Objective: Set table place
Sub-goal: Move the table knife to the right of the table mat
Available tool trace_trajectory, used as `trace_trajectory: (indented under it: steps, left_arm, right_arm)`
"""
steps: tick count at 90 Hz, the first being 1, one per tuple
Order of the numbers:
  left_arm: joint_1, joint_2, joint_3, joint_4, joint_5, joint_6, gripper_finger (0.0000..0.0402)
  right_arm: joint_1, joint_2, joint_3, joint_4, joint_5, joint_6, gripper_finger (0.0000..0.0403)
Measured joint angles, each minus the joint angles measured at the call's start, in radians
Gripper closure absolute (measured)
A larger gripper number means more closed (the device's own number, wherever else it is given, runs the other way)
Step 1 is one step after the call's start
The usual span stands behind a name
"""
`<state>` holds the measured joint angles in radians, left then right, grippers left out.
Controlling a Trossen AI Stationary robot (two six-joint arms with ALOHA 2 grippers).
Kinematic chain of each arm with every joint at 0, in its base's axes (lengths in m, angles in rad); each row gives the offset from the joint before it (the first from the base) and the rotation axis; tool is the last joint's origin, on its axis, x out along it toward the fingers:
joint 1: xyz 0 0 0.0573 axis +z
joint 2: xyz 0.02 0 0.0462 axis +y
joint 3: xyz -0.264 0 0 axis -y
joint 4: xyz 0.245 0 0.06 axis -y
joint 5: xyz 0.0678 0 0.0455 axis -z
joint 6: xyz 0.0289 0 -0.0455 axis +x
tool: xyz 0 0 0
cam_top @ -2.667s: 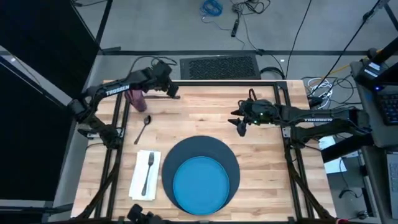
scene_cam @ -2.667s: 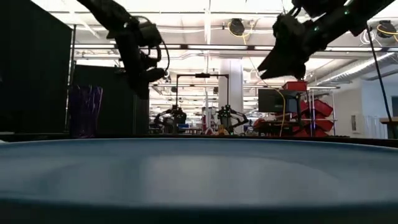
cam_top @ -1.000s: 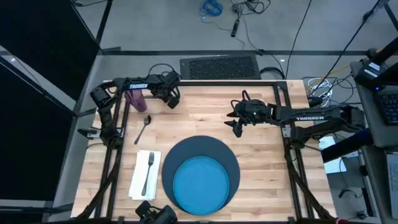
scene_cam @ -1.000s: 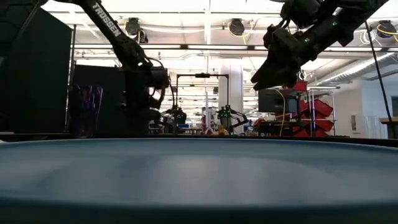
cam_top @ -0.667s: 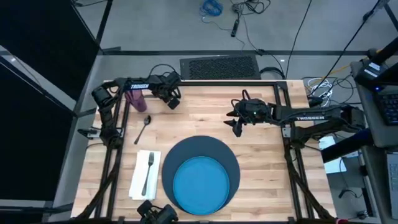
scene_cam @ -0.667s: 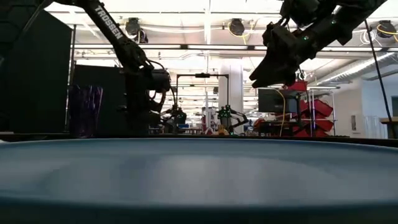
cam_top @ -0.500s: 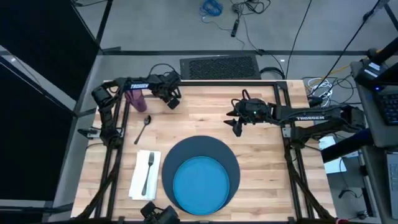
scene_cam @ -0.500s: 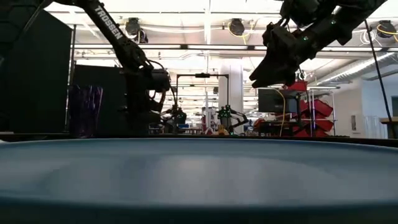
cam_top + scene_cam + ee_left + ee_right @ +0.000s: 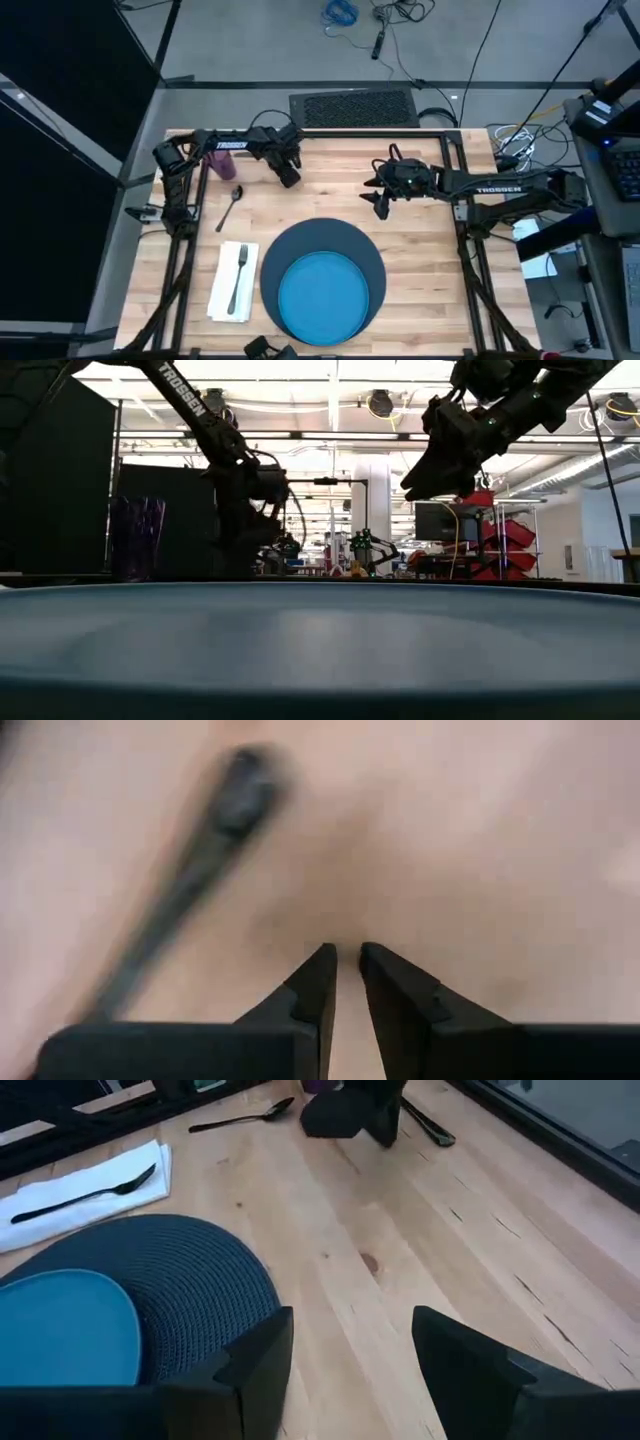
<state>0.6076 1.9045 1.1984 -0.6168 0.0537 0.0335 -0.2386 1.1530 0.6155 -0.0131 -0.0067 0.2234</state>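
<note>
Here the table [image 9: 420, 270] has its widest bare wood on the right half, from the mat [image 9: 322, 272] out to the black frame; the far strip between the two arms is also open. Mat sits at the near edge, centre, with the bright blue plate [image 9: 322, 293] on it, shifted toward the near rim. Napkin [image 9: 232, 281] lies just left of the mat, fork [image 9: 237, 277] on top of it. Spoon [image 9: 231, 206] lies beyond the napkin, near the left frame. Purple cup [image 9: 219, 162] stands at the far left corner, partly under the left arm. Left gripper [image 9: 288, 176] is low over the far-left wood, right of the spoon, fingers [image 9: 318, 982] almost closed with a thin gap, holding nothing. Right gripper [image 9: 385, 207] hovers above the table right of centre, beyond the mat, fingers [image 9: 262, 1355] spread wide, empty. In the right wrist view a knife [image 9: 428, 1124] lies just behind the left gripper.
</note>
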Motion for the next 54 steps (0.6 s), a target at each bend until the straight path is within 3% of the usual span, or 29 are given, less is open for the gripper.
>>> trace_trajectory:
  steps: [9,20,27,54]
  left_arm:
    - [-0.028,0.000,0.015,0.004,0.014,0.015,0.0359]
    - [-0.053,0.000,0.063,-0.006,-0.156,0.035,0.0359]
    - [-0.048,-0.005,0.098,-0.011,-0.202,0.035,0.0359]
    - [0.114,-0.006,0.134,-0.140,-0.219,-0.022,0.0359]
  right_arm:
    - [0.000,0.000,0.000,0.010,0.000,0.000,0.0211]
    - [0.000,0.000,0.000,0.010,0.000,0.000,0.0211]
    - [0.000,0.000,0.000,0.010,0.000,0.000,0.0211]
    - [0.000,0.000,0.000,0.010,-0.040,0.002,0.0211]
